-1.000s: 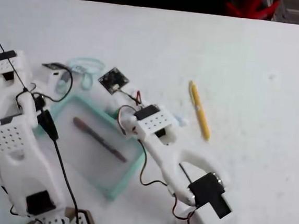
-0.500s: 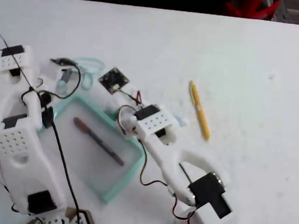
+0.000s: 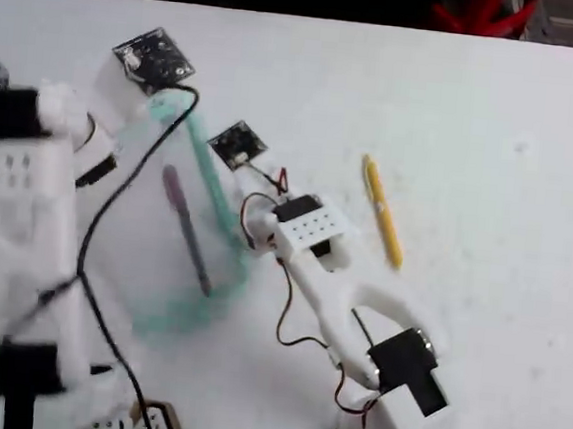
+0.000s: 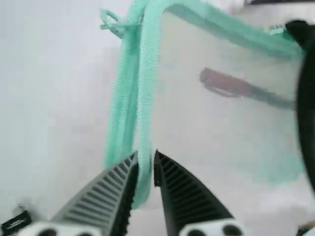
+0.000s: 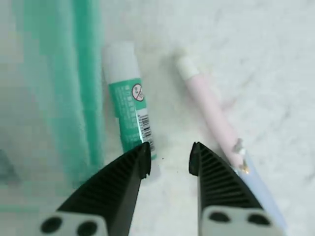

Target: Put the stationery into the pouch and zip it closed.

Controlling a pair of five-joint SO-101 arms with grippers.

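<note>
The translucent pouch (image 3: 152, 263) with a mint-green zip edge (image 4: 145, 83) stands raised on one side, a dark red pen (image 3: 187, 232) lying inside it. My left gripper (image 4: 143, 164) is shut on the green edge, and the zip pull (image 4: 111, 22) shows farther along it. My right gripper (image 5: 169, 156) hangs open just above the table beside the pouch edge (image 5: 82, 88). Below it lie a green glue stick (image 5: 128, 115) by one fingertip and a pink pen (image 5: 210, 112) by the other. A yellow pen (image 3: 381, 211) lies to the right of the right arm (image 3: 310, 232).
The white table (image 3: 494, 142) stretches open to the right and behind the yellow pen. The left arm's body (image 3: 14, 231) rises tall at the left edge, with its black cable (image 3: 116, 210) draped across the pouch. Dark clutter lines the far edge.
The left arm has risen and pulled the pouch's edge up, so the flat pouch now stands tilted with the dark pen slid upright. The right arm shifted slightly.
</note>
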